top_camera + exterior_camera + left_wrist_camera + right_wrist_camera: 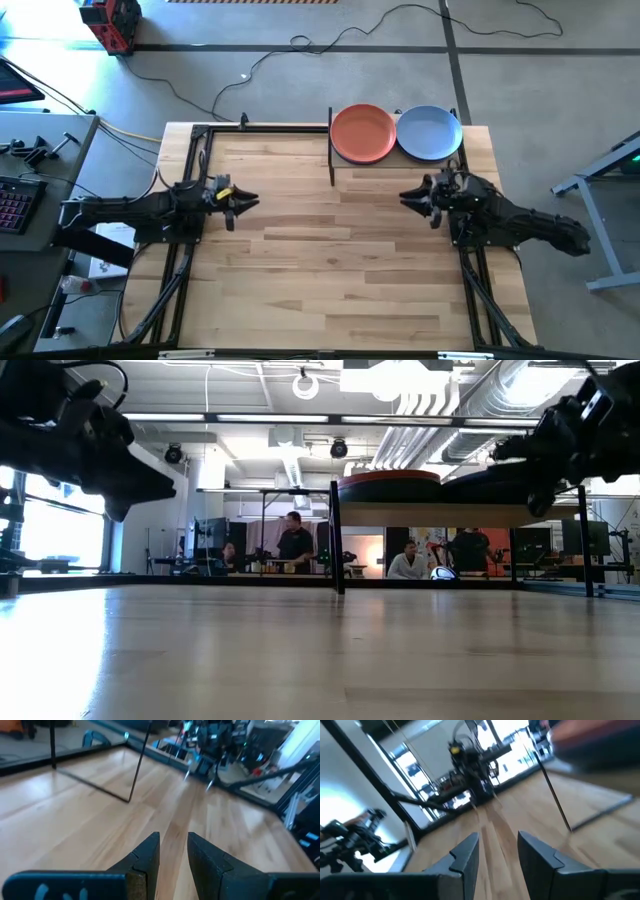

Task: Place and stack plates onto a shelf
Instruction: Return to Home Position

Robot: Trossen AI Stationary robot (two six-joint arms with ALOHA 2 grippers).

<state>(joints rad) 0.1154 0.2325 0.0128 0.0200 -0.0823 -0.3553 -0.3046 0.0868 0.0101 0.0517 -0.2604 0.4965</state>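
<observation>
Along far edge of tabletop (330, 260), shelf (420, 514) carries two stacks, orange plate (362, 133) topping one, light blue plate (429, 132) other; left gripper (245, 203), right gripper (407, 197) hover mid-table, fingers slightly parted, empty; stacking looks done, next move likely parking arms

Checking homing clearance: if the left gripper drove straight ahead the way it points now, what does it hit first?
Likely the right gripper, which faces it across the tabletop. The left gripper's line passes in front of the shelf; relative height is unclear.
</observation>
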